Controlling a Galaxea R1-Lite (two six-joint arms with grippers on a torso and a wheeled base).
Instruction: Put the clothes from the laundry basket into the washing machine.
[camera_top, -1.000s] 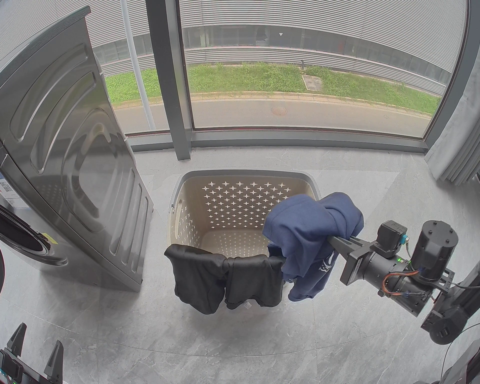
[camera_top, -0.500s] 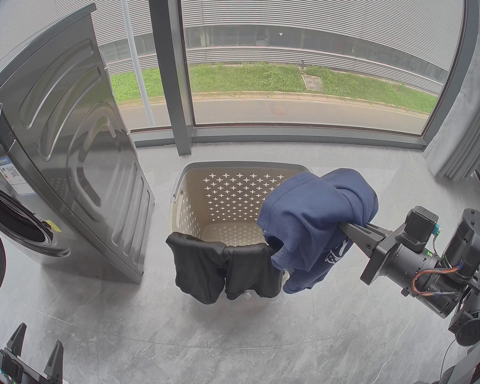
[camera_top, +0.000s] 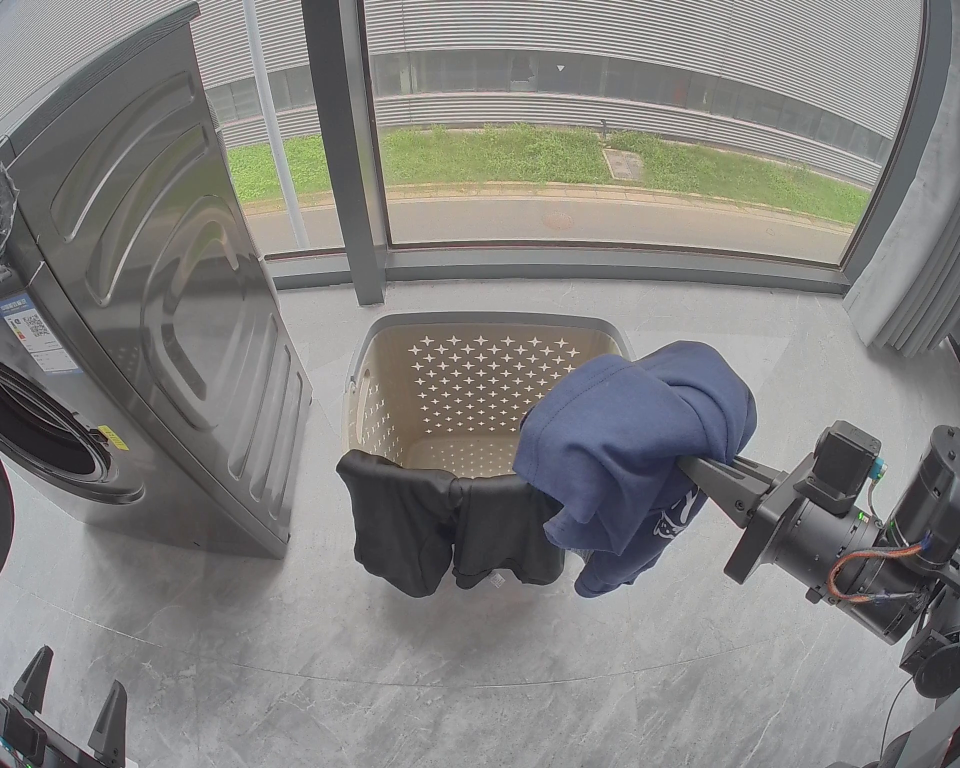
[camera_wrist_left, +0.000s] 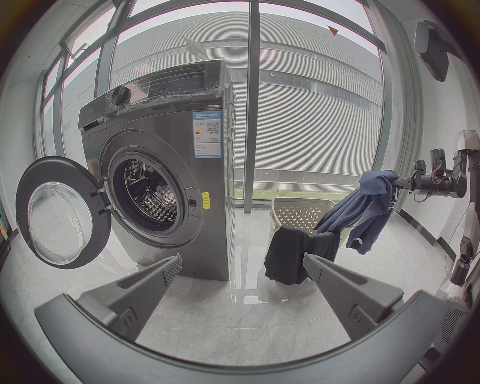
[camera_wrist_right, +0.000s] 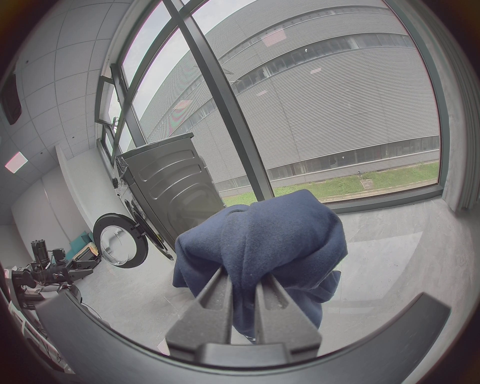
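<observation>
While clenching a blue hoodie in the tightly closed right gripper, held it lifted over the right side of the laundry basket.

Showed a black garment draped over the basket's near rim; held the left gripper spread wide and empty, low, well to the near left of the basket; showed the washing machine left of the basket, door swung open.

Washing machine with door swung wide open; drum mouth unobstructed from the front. Bare floor between machine and laundry basket offers open passage. A black garment drapes the basket's near rim; a blue garment, hanging from the right gripper, overhangs its right side. Basket interior appears otherwise reachable from above. Window post stands behind the basket, to its left.
</observation>
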